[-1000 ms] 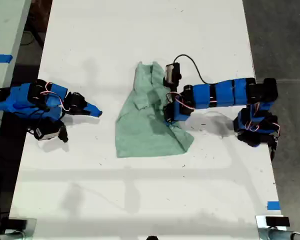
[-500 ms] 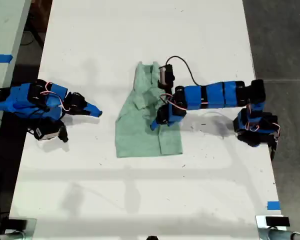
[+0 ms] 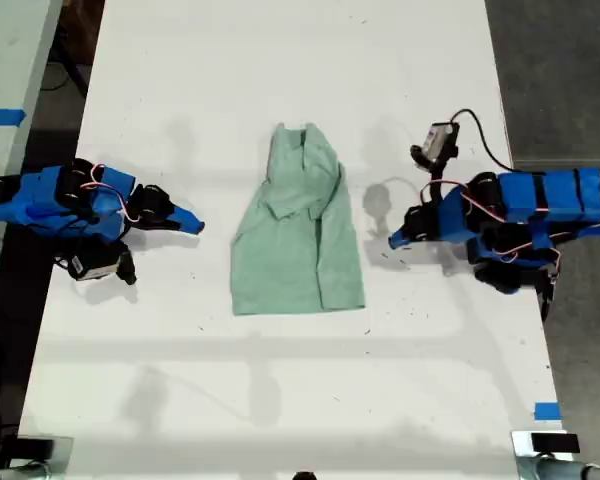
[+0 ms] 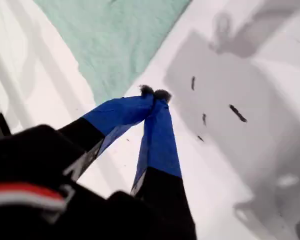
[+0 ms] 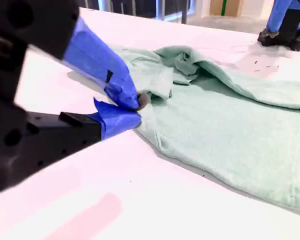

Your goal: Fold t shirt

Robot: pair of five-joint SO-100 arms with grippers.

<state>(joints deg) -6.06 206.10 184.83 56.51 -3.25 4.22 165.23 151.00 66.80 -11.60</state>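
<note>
My first gripper has its blue-taped jaws pressed together on nothing, hanging just off the edge of the small pale mint-green cloth t shirt. That shirt lies flat mid-way along the white table, its side toward the exterior view's right apparently turned in. My second gripper rests low near the other side, jaws closed and empty. I judge one lengthwise fold done; next calls for opening, pinching the unfolded edge and carrying it across
</note>
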